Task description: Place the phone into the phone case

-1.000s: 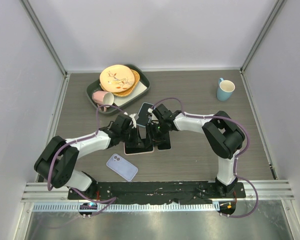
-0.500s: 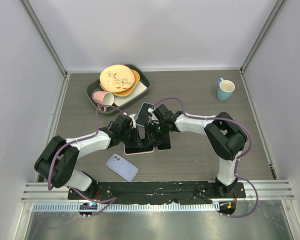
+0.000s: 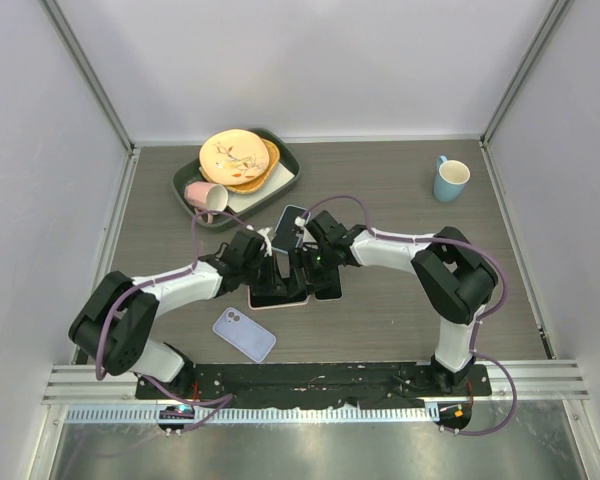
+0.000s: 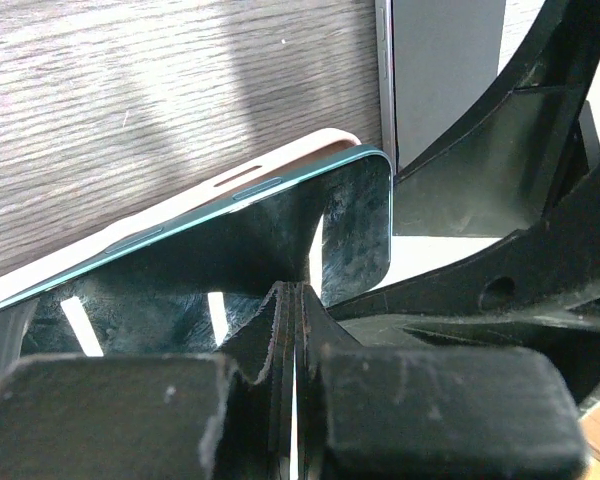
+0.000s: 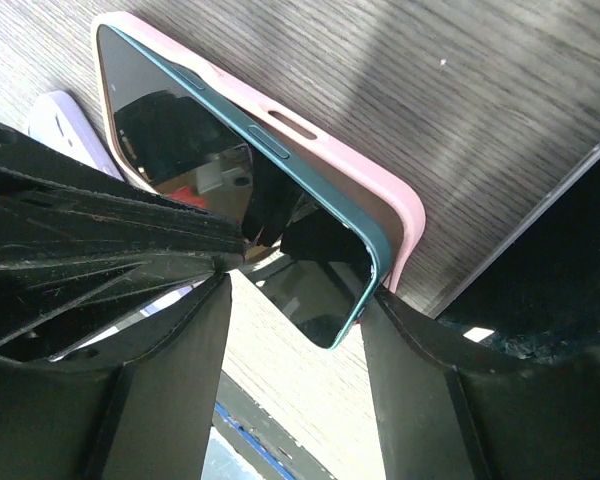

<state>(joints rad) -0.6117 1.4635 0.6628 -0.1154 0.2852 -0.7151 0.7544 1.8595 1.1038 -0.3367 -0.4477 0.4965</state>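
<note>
Teal-rimmed phone (image 5: 180, 130), glossy dark screen, not flush in pink case (image 5: 350, 165); left gripper (image 4: 292, 300) jaws shut, empty; right gripper (image 5: 300, 290) jaws apart astride its corner.

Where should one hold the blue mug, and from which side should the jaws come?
Probably its wall at the rim, from above, one jaw inside, one outside: the mug stands upright, mouth open upward, and its small handle points to the far left.
</note>
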